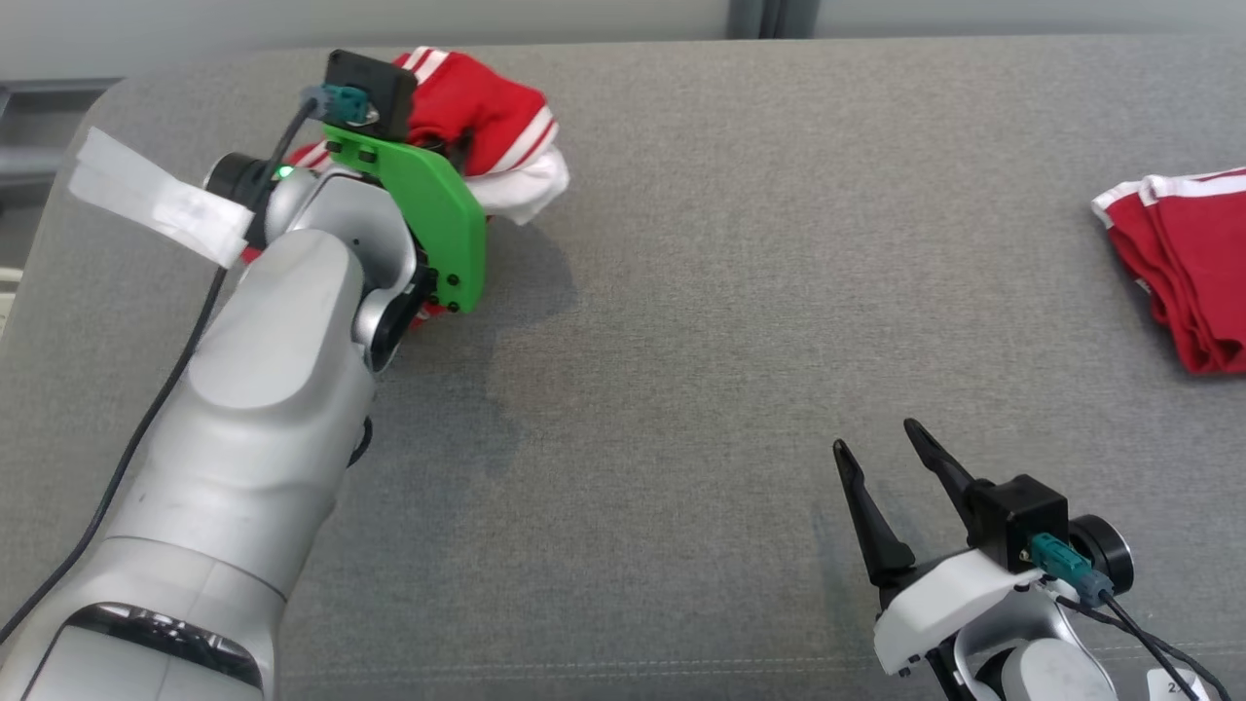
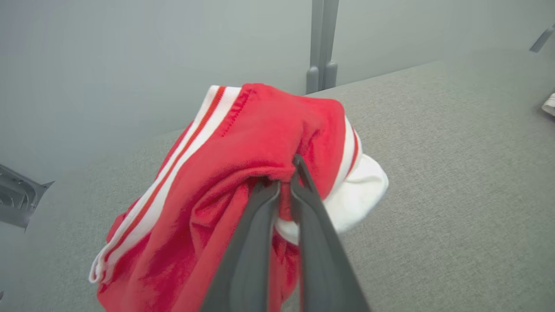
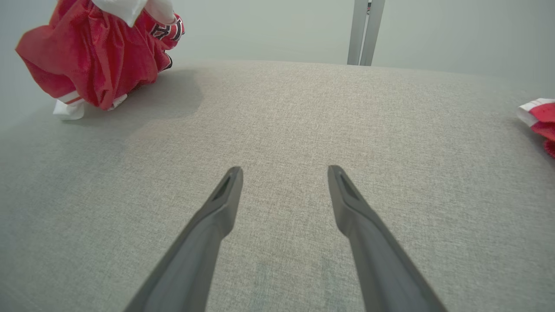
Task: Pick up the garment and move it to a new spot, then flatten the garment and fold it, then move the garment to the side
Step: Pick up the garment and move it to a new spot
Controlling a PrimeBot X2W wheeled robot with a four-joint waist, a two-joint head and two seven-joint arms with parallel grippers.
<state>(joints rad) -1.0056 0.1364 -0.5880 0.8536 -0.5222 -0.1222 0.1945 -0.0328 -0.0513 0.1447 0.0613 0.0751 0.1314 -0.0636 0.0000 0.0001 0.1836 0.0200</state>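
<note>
One step is in hand, the pick-up: left claw pinches the red jersey, right claw stands spread. Next should come carrying it elsewhere.

Bright, even, diffuse light is recorded in all three views, and no glare is noted. In the head view, which is sharp, a soft shadow is cast on the grey woven fabric surface beside the bunched red garment with white stripes. The same shadow patch is seen in the right wrist view. In the left wrist view the background is rendered hazy, and the left arm's dark fingers are blurred near the bottom edge. In the right wrist view the surface's far edge is bowed by wide-angle distortion, and the right arm's dark fingers are softened low down.
</note>
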